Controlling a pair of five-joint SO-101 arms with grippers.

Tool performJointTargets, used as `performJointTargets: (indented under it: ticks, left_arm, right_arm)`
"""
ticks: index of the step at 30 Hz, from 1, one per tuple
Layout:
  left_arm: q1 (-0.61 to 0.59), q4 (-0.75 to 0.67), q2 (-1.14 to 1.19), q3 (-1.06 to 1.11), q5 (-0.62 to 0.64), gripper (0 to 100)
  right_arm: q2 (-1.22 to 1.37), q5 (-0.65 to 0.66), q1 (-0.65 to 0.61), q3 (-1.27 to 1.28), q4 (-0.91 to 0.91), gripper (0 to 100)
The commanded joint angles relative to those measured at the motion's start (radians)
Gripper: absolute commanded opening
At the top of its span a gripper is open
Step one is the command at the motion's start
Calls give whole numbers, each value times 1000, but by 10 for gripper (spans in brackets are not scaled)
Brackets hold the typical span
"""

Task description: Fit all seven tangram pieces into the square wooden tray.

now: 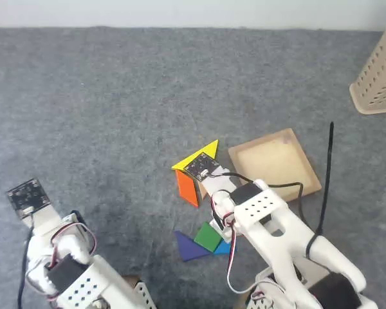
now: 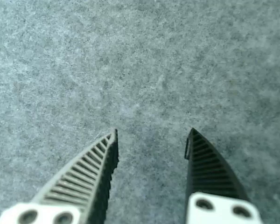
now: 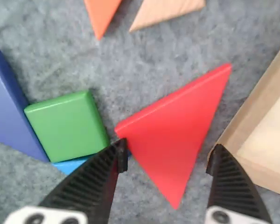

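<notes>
The left arm (image 1: 64,257) sits folded back, jaws spread apart; the right arm (image 1: 276,225) extends forward, jaws likewise parted.

Your mat (image 1: 116,96) is mottled grey. On it you have a yellow triangle (image 1: 208,152), an orange piece (image 1: 187,187), a pale wood triangle (image 3: 165,9), a red triangle (image 3: 175,126), a green square (image 3: 65,126), a dark blue triangle (image 3: 7,107) and a light blue piece (image 3: 70,165). Your tray (image 1: 276,164) is the same pale, unpainted wood. Your right gripper (image 3: 169,147) has black ribbed fingers (image 3: 91,186) on white mounts. Your left gripper (image 2: 151,135) has one black ribbed finger and one with grey ribs. The basket (image 1: 379,71) is beige, patterned with small holes.
</notes>
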Motion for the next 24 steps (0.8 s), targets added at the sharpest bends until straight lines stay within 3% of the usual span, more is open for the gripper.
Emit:
performJointTargets:
  ticks: [1,11,16,24]
  left_arm:
    - [2,3,-11,-19,9,225]
    - [2,3,-11,-19,9,225]
    - [2,3,-11,-19,9,225]
    - [2,3,-11,-19,9,225]
  right_arm:
    - [-12,12,-10,-3,-33,278]
    - [266,-75,65,-183,-117,277]
    - [340,-92,142,-331,-116,244]
    - [367,-95,148,-402,-104,221]
